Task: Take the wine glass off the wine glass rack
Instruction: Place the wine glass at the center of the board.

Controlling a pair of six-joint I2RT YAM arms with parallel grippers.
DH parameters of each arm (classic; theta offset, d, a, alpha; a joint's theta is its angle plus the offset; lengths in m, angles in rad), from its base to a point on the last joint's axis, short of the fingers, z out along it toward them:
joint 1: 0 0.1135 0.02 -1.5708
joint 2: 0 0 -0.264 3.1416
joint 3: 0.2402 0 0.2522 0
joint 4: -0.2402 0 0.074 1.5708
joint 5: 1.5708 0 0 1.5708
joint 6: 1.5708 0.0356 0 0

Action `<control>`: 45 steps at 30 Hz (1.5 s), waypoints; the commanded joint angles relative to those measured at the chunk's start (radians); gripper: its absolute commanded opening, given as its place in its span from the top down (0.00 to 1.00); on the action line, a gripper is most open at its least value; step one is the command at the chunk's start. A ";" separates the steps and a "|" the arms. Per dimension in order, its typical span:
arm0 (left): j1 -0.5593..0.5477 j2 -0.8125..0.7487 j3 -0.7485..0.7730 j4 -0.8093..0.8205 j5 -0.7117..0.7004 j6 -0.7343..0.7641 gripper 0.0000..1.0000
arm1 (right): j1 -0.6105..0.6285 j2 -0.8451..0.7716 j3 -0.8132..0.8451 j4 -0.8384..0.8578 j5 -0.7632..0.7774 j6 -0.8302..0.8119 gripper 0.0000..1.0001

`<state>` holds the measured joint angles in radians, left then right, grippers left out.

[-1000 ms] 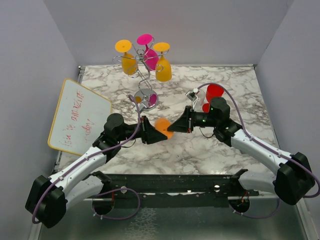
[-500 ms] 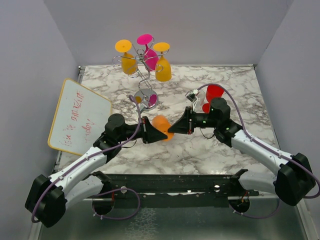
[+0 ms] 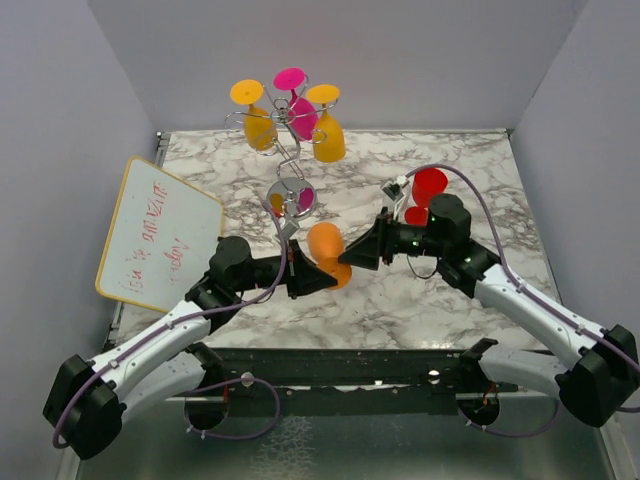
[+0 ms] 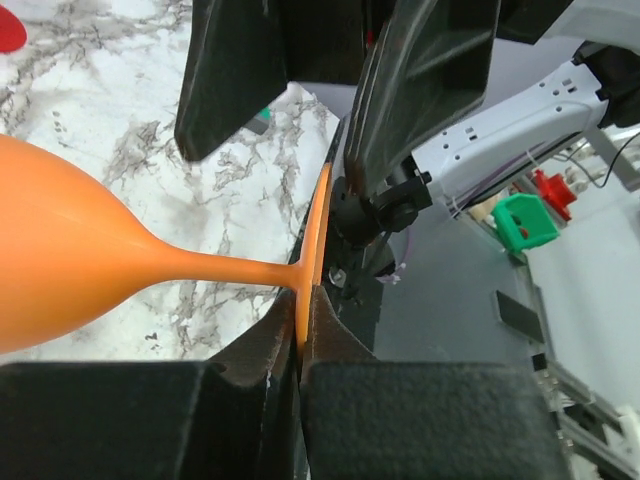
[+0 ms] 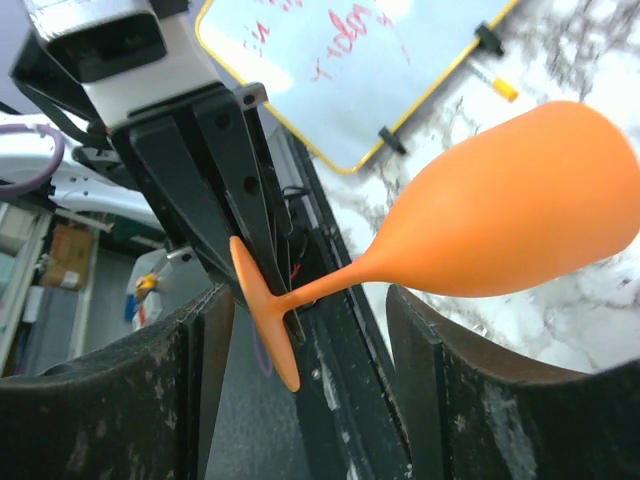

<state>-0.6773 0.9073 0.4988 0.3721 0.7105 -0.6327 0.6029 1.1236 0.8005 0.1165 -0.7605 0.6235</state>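
An orange wine glass (image 3: 325, 243) hangs sideways over the marble table, between my two grippers. My left gripper (image 3: 322, 277) is shut on the thin edge of its foot (image 4: 318, 225), pinched between the black pads (image 4: 335, 340). The bowl (image 4: 60, 270) points toward the back. My right gripper (image 5: 305, 300) is open, one finger on each side of the stem (image 5: 330, 285) and touching neither. The wine glass rack (image 3: 285, 160), chrome wire on a round mirror base, stands at the back with yellow and pink glasses hanging from its arms.
A whiteboard (image 3: 160, 230) with red writing leans at the left wall. A red glass (image 3: 428, 185) stands on the marble behind my right arm. Grey walls close in both sides and the back. The black mounting rail (image 3: 350, 365) runs along the near edge.
My left gripper closed on the glass's foot, then my right gripper opened and let go. My right gripper shifted slightly toward the back.
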 commanded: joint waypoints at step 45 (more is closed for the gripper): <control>-0.011 -0.138 -0.058 -0.200 0.409 0.835 1.00 | -0.183 0.220 0.437 -0.501 -0.317 -0.330 0.11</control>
<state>-0.6830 0.7471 0.3859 0.3004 1.0424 0.0795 0.4206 1.3109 1.1904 -0.3370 -0.9268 0.3004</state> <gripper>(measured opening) 0.017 0.911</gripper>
